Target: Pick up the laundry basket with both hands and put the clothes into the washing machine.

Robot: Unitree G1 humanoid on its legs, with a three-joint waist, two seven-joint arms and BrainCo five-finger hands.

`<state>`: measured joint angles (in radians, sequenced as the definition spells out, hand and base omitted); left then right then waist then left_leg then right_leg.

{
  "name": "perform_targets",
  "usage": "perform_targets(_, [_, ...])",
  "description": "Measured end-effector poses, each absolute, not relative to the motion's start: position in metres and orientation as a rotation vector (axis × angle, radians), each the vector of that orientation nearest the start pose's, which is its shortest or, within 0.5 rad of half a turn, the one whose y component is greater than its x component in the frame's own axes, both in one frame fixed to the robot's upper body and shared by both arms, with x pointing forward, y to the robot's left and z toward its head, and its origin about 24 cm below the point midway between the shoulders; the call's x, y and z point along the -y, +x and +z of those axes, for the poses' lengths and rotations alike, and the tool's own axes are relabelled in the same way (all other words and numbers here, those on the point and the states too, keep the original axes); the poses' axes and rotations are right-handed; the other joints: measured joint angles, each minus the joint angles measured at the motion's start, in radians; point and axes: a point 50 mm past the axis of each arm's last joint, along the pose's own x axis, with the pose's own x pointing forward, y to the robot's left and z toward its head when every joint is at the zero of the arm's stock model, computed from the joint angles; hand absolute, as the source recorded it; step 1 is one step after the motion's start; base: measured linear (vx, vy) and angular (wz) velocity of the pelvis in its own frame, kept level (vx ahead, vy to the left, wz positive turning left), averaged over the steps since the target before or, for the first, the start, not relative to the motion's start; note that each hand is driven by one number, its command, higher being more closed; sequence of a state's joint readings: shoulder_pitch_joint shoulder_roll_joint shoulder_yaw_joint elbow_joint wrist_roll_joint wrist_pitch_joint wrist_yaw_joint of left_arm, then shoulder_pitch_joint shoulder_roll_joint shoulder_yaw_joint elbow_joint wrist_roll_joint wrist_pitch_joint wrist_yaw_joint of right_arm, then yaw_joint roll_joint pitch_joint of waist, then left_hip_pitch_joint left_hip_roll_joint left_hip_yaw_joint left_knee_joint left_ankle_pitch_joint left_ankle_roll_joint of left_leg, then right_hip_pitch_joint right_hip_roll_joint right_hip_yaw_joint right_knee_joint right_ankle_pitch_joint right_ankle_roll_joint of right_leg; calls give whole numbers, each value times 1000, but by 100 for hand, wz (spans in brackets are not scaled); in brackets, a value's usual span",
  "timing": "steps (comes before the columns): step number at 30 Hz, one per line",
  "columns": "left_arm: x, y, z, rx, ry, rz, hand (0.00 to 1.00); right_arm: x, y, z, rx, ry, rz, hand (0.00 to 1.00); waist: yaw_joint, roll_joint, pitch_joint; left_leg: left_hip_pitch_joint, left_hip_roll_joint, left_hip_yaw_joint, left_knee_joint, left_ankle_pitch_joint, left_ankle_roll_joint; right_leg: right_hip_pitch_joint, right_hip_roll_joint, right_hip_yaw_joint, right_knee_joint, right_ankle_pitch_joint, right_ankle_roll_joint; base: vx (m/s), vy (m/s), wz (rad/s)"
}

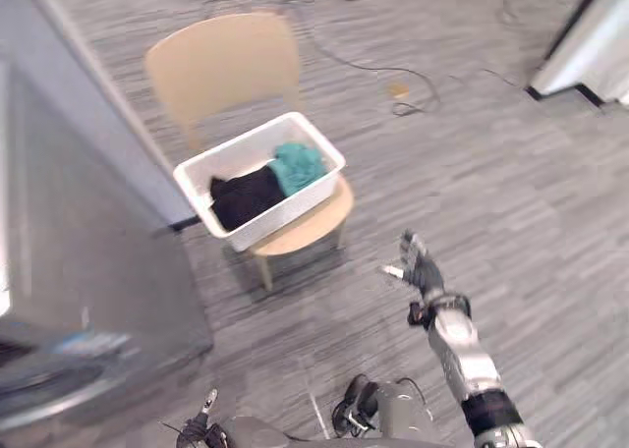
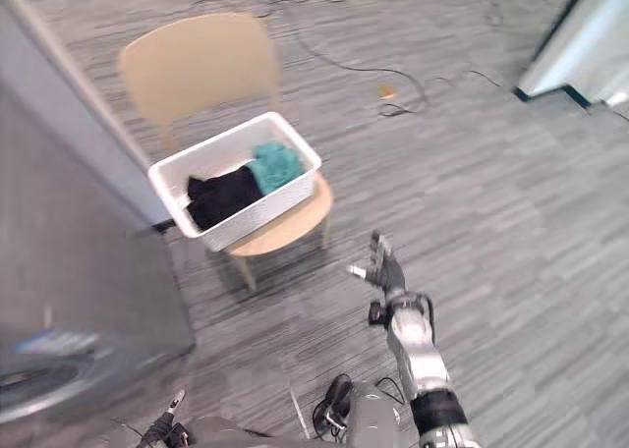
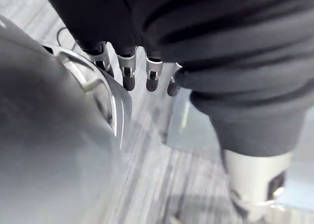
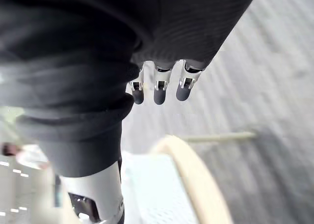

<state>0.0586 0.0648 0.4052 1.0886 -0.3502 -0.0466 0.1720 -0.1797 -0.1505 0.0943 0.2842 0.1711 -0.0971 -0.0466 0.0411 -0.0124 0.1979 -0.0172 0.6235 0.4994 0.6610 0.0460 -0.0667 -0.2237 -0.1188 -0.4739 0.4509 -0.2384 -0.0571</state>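
On the chair (image 1: 221, 65): we've got the basket (image 1: 270, 222) sitting on the seat (image 1: 319, 217), upright with its open side up. Neither hand is on it.
basket axis: the long side runs pretty much parallel to the chair's back, so it lies crosswise to us and a bit skewed. One short end points left at the washer (image 1: 79, 271); the other points right and slightly away from us.
clothes: black cloth (image 1: 246, 197) is bunched in the washer-side end and teal cloth (image 1: 298, 166) in the other end. The two touch in the middle.
seat: a strip of it shows past the basket's near-right side.
washer: big grey box on our left, just beside the chair. The basket's left end is clear of it, with a gap between them.
right hand (image 1: 421, 269): out over the floor (image 1: 511, 193), to the right of the chair and nearer to us, clear of both chair and basket. Fingers are straight and spread, with nothing in them. Its wrist view shows the seat's edge past the fingertips.
left hand (image 3: 128, 69): down low by the washer, fingers straight and relaxed, holding nothing. The washer's silver door ring (image 3: 115, 106) is right beside them, and we can't say if they touch.
floor: grey striped carpet.
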Motion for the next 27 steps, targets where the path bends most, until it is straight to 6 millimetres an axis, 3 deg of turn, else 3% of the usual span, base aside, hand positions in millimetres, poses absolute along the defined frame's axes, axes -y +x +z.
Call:
perform_targets(1, [-227, 84, -160, -1031, -366, 756, 0, 153, 291, 38, 5, -20, 62, 0, 10, -1, -1, -16, -27, -43, 39, -35, 3, 16, 10, 24, -28, 11, -3, 182, -192, -125])
perform_targets(3, [-215, 95, -158, -998, -363, 668, 0, 140, 305, 59, 81, -69, 111, 0, 31, 1, -5, -90, -158, -193, 100, -125, 1, 109, 39, 64, -128, 33, 4, 210, -126, -77])
perform_targets(4, [-215, 96, -158, -991, -355, 653, 0, 135, 307, 62, 95, -85, 126, 0, 31, 3, -8, -113, -183, -206, 103, -144, 2, 131, 46, 64, -151, 35, 6, 212, -55, -19])
perform_targets(7, [-212, 103, -155, -972, -327, 607, 0, 119, 320, 86, 185, -153, 171, 0, 33, 6, -15, -244, -305, -119, 62, -203, 51, 217, 61, 32, -252, 52, 27, 232, 45, 28])
perform_targets(9, [-207, 110, -155, -967, -326, 575, 0, 109, 334, 115, 281, -206, 165, 0, 69, 16, -20, -291, -413, 9, -125, -204, 71, 238, 68, 24, -281, 61, 45, 265, 147, 13])
perform_targets(10, [-204, 106, -157, -993, -323, 558, 0, 104, 338, 122, 304, -229, 173, 0, 87, 20, -28, -261, -421, 42, -196, -222, 120, 242, 82, 29, -286, 60, 57, 276, 137, 7])
perform_targets(13, [-208, 105, -159, -1013, -327, 566, 0, 85, 344, 124, 309, -276, 211, 0, 103, -8, -32, -231, -447, 19, -194, -238, 162, 303, 79, 27, -330, 84, 98, 273, 103, 37])
perform_targets(14, [-208, 101, -161, -1037, -346, 583, 0, 73, 341, 119, 298, -292, 257, 0, 117, -9, -31, -195, -449, 14, -188, -255, 187, 322, 70, 23, -272, 77, 109, 233, 98, 31])
perform_targets(16, [-211, 90, -164, -1081, -345, 604, 0, 52, 335, 112, 286, -314, 344, 0, 113, -11, -31, -142, -441, -11, -194, -258, 189, 281, 33, 13, -48, 83, 127, 193, 81, 36])
perform_targets(17, [-214, 89, -164, -1096, -308, 590, 0, 46, 333, 112, 291, -335, 381, 0, 109, -20, -37, -115, -441, -36, -215, -263, 179, 232, -3, 17, 113, 115, 164, 158, 5, 55])
perform_targets(18, [-216, 89, -163, -1102, -283, 579, 0, 45, 333, 111, 292, -345, 394, 0, 109, -24, -39, -89, -445, -66, -247, -275, 159, 201, -23, 10, 202, 105, 162, 189, -47, 82])
perform_targets(20, [-223, 89, -162, -1103, -238, 573, 0, 46, 333, 105, 279, -402, 406, 0, 109, -48, -46, -71, -469, -122, -290, -266, 141, 172, -64, -5, 232, 51, 118, 166, -97, 91])
perform_targets(22, [-224, 97, -159, -1082, -223, 553, 0, 59, 337, 94, 254, -521, 390, 0, 107, -61, -55, -79, -485, -251, -328, -254, 113, 155, -69, -3, 88, 22, 73, 162, -142, 128])
perform_targets(24, [-222, 105, -157, -1058, -196, 513, 0, 79, 342, 82, 201, -625, 365, 0, 105, -58, -54, -90, -497, -350, -352, -243, 97, 119, -67, 101, -28, 23, 74, 127, -148, 154])
perform_targets(26, [-221, 114, -154, -1039, -161, 480, 0, 102, 345, 69, 133, -752, 331, 0, 100, -58, -53, -112, -515, -463, -348, -229, 74, 81, -61, 246, -114, 43, 108, 143, -213, 185])
perform_targets(27, [-223, 116, -153, -1032, -148, 474, 0, 115, 346, 63, 93, -808, 310, 0, 86, -61, -53, -125, -530, -537, -342, -219, 55, 80, -64, 298, -168, 67, 143, 238, -388, 216])
